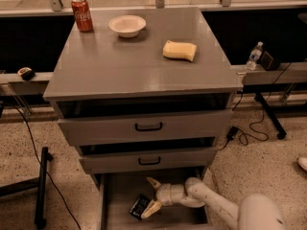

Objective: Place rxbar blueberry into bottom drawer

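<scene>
The bottom drawer (117, 210) is pulled out below the cabinet, a grey tray with a flat floor. The rxbar blueberry (139, 205), dark with pale print, lies flat on the drawer floor. My gripper (151, 195) reaches into the drawer from the lower right, its pale fingers (153, 182) spread apart just right of the bar. The lower fingertip lies at the bar's right edge; the bar is not clamped between the fingers.
On the cabinet top (115, 66) stand a red soda can (82, 14), a white bowl (127, 25) and a yellow sponge-like block (179, 50). The two upper drawers (148, 127) with black handles stick out slightly. Cables and a black stand leg (42, 186) lie on the floor.
</scene>
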Available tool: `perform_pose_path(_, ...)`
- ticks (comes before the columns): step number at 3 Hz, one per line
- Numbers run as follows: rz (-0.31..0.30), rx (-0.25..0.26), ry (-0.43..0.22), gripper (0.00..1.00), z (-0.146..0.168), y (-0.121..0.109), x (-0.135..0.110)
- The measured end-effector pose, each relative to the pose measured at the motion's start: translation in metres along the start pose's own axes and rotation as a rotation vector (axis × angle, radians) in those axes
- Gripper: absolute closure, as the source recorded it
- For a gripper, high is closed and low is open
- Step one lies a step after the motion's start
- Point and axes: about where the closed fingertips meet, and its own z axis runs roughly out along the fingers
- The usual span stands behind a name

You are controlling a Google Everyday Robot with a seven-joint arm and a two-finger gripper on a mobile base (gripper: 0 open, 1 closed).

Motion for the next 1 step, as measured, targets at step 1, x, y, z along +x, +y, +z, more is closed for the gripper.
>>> perform_pose_path(1,-0.001,0.03,0.015,0.0,-0.0054,0.006,-0.0049)
